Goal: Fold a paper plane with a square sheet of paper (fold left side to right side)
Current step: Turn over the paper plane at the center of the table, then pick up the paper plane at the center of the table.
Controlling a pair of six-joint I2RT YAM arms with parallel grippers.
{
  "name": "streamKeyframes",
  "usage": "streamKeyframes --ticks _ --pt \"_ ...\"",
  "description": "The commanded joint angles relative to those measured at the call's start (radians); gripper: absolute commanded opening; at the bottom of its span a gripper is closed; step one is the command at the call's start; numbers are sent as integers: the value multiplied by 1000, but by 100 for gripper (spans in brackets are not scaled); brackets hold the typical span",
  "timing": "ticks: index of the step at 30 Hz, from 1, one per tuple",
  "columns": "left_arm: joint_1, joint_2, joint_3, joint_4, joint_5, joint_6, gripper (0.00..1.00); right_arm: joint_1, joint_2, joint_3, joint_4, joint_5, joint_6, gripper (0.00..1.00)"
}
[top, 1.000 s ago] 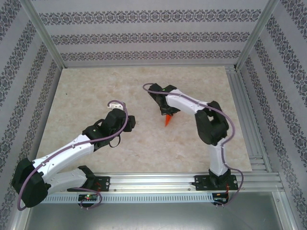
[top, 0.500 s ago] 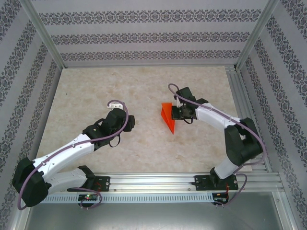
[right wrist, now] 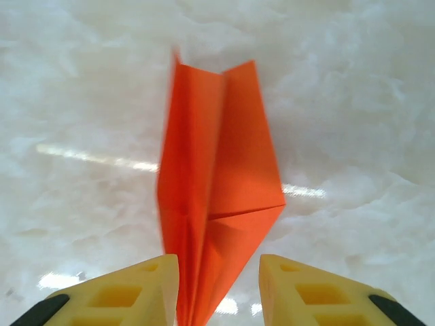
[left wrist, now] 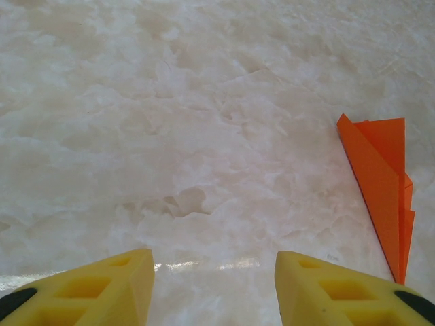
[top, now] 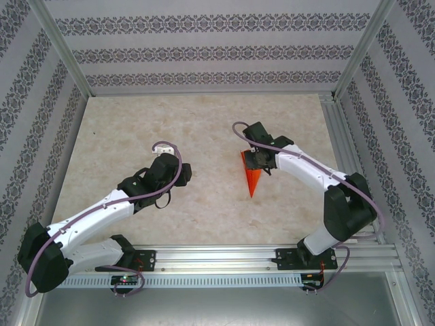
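The orange paper, folded into a slim pointed plane (top: 251,178), lies on the marble table (top: 122,122) right of centre, its tip toward the near edge. My right gripper (top: 253,157) hovers over the plane's far end. In the right wrist view the jaws stand apart around the plane (right wrist: 217,176), which lies close to the left finger (right wrist: 146,288) with a gap on the other side; my right gripper (right wrist: 219,292) is open. My left gripper (top: 165,147) is open over bare table to the left. In its own wrist view my left gripper (left wrist: 214,285) holds nothing and the plane (left wrist: 380,176) lies far right.
Aluminium frame posts and patterned walls enclose the table on three sides. A metal rail (top: 346,149) runs along the table's right edge. The arm bases sit on the near rail (top: 217,258).
The right arm swung right with the paper, and the sheet stayed a narrow dart. The right jaws have opened. The left arm stayed put.
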Motion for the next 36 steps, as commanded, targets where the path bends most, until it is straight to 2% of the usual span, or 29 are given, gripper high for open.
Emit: streamKeyframes --ticks 1,3,6,8,15,19,25,29,32,36 --pt "11 -21 15 -21 -12 -3 52 37 -6 -6 -61 6 30 38" --pt "12 -33 8 -23 -13 -3 52 19 -19 -41 -29 -33 64 39" --pt "11 -45 5 -32 -16 2 52 -72 -73 -124 72 -181 103 37" --pt "12 -47 6 -41 -19 5 52 -103 -88 -150 98 -238 107 39" --pt "12 -47 2 -44 -34 -2 52 -115 -56 -190 147 -311 101 43" --pt "11 -44 2 -46 -33 0 54 -110 -22 -179 145 -277 92 42" --pt "12 -48 3 -54 -47 -1 78 -95 52 -146 141 -263 88 43" --pt "12 -47 -1 -56 -53 -3 90 -89 84 -138 142 -256 88 43" --pt "12 -45 -2 -56 -51 0 96 -86 92 -135 148 -268 90 43" --pt "12 -44 -3 -56 -50 1 98 -83 89 -135 146 -268 87 43"
